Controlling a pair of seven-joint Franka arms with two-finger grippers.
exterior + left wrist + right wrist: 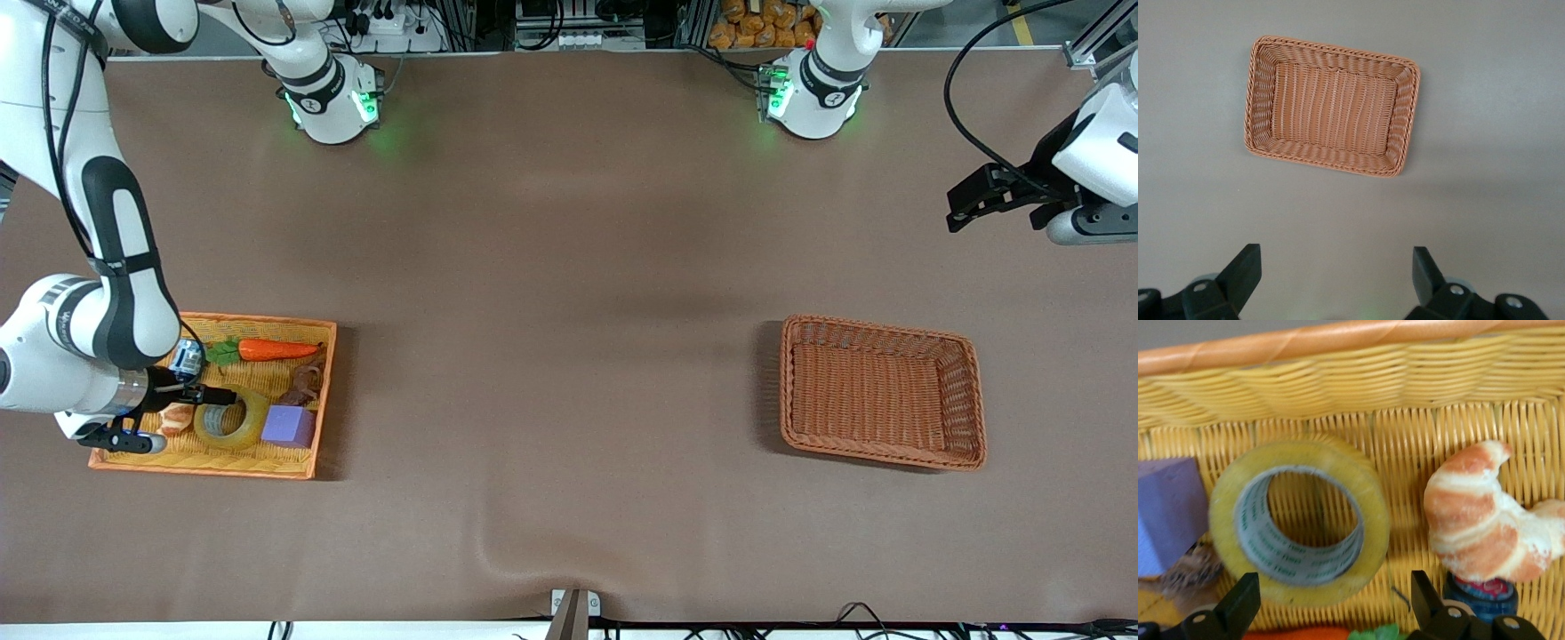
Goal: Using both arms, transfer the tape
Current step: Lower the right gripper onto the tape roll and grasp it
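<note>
The yellow tray (pixel 293 468) is overhung by the right pincer (pixel 1331 613), spread wide. The tape (pixel 1298 520) is seen lying flat just below it, ungripped. The left pincer (pixel 1335 283), also spread, waits above the tabletop (pixel 569 267).

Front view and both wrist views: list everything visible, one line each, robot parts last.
yellow tray: one, yellow wicker with orange rim, at the right arm's end of the table.
tape: one, yellowish, in the yellow tray.
purple cube: one, beside the tape.
carrot: one, orange, farther from the front camera than the tape.
croissant: one, golden, beside the tape.
brown basket: one, toward the left arm's end.
right gripper: open, over the tape.
left gripper: open, waiting above the table near the brown basket.
</note>
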